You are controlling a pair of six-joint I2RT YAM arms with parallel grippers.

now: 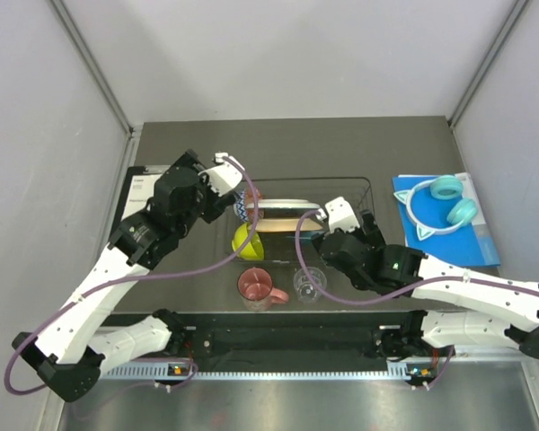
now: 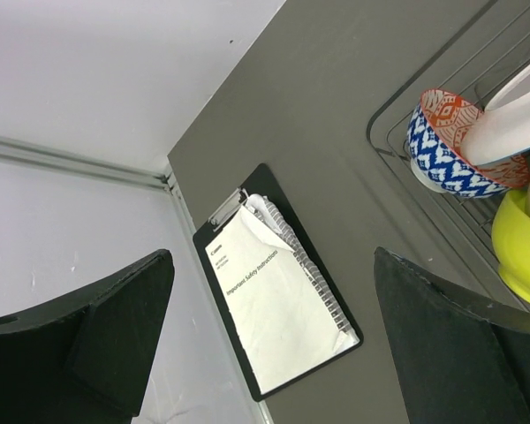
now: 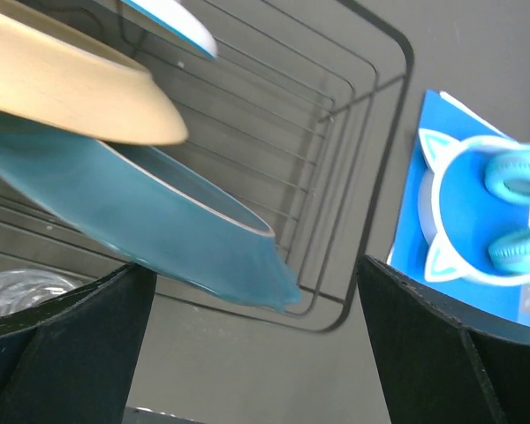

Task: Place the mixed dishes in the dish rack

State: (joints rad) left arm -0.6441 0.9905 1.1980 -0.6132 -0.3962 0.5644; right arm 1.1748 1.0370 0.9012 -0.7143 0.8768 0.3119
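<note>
The dish rack (image 1: 359, 193) holds plates standing on edge (image 1: 283, 215). In the right wrist view the teal scalloped plate (image 3: 159, 221) leans under the peach plate (image 3: 62, 88) over the rack wires (image 3: 353, 115). My right gripper (image 3: 256, 344) is open, and the teal plate's edge lies just beyond its gap; from above it (image 1: 334, 232) is at the rack's front. The blue-patterned small bowl (image 2: 446, 159) and lime-green bowl (image 2: 521, 256) sit at the rack's left end, with a pale plate (image 2: 512, 124) leaning over them. My left gripper (image 2: 278, 353) is open and empty, left of them. The pink mug (image 1: 256, 287) and clear glass (image 1: 308, 284) stand in front of the rack.
A clipboard with white paper (image 2: 274, 300) lies at the table's left edge, by the wall. Turquoise headphones (image 1: 445, 205) rest on a blue sheet (image 1: 467, 238) right of the rack. Grey walls close in the table on three sides.
</note>
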